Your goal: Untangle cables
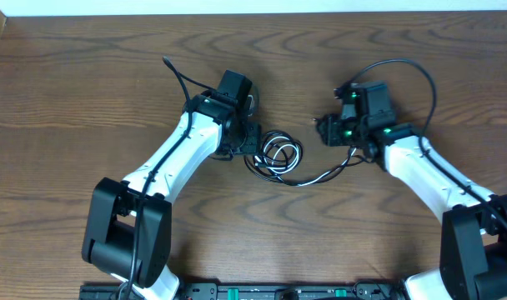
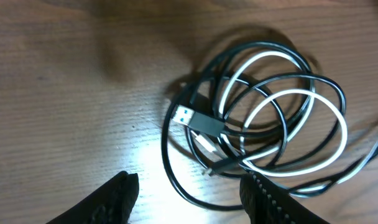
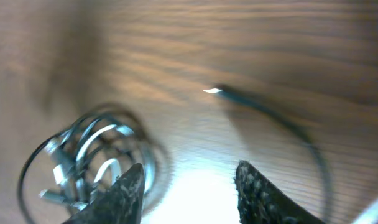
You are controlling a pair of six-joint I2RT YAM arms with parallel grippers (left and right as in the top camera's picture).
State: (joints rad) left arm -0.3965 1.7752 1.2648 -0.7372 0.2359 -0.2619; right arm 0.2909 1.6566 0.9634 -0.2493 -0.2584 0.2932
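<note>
The overhead view is showing the black cable and white cable lying coiled together on the desk between the arms, with a black tail trailing toward the right arm. Only the left wrist view is showing a blue-tipped plug inside the coil. The left tool is standing apart beside the coil, gripping nothing. The right tool is also standing apart and empty, with the blurred coil to its left.

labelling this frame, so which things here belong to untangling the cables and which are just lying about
Part of the job:
- black cable
- white cable, looped with the black one in a single coil

Not part of it:
- thick black wires fixed to the arms
- table under the coil
</note>
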